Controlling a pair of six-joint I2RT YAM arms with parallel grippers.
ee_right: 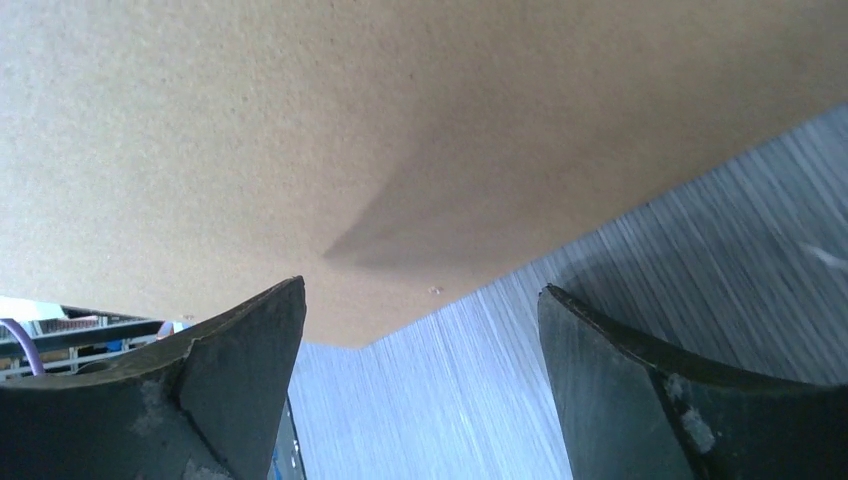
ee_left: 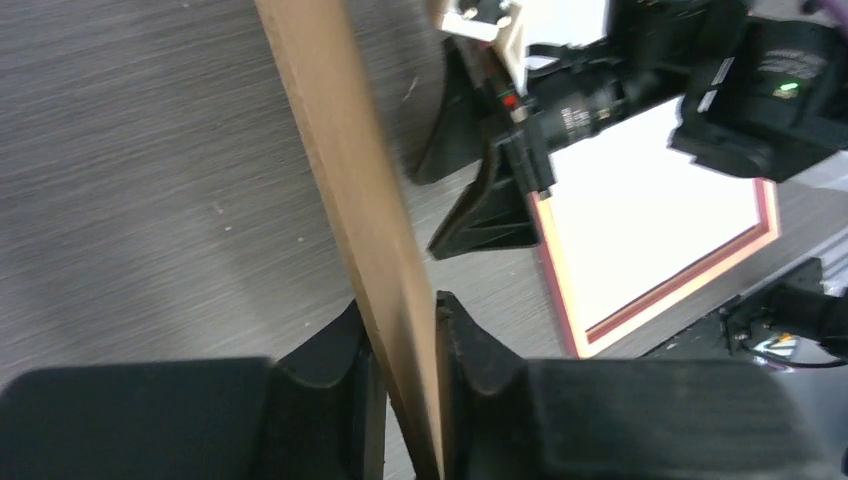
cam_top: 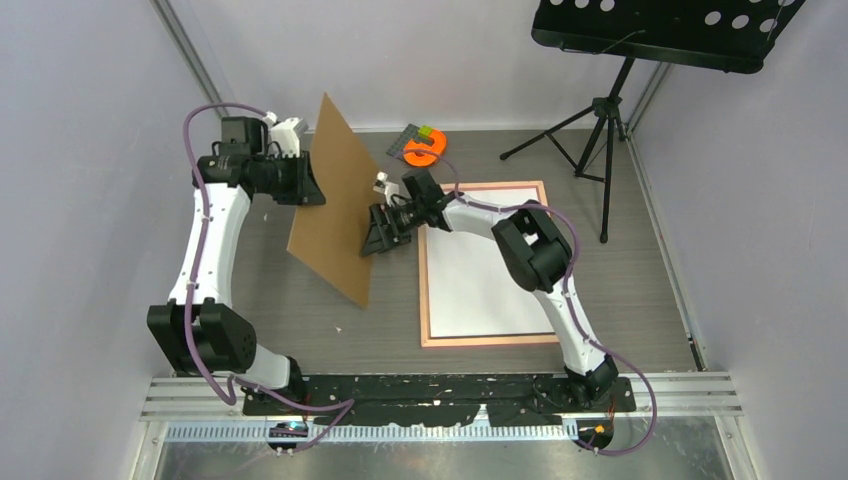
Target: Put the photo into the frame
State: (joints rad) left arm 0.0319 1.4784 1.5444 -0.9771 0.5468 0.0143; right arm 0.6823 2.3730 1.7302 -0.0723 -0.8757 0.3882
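Top external view: left gripper (ee_left: 400,308) pinches the brown board (cam_top: 335,205), held tilted left of the frame (cam_top: 488,341), where the photo (cam_top: 480,285), seemingly face down, already lies. Right gripper (cam_top: 382,232) gapes beside the board. Next, lay the board squarely over it.

The board (cam_top: 335,200) is upright and tilted, left of the frame (cam_top: 425,290), which lies flat on the table (cam_top: 640,300). The left gripper (cam_top: 305,185) is at the board's left edge, one finger on each side. The right gripper (cam_top: 378,238) is between board and frame. A music stand (cam_top: 610,110) is behind the frame, to the right.
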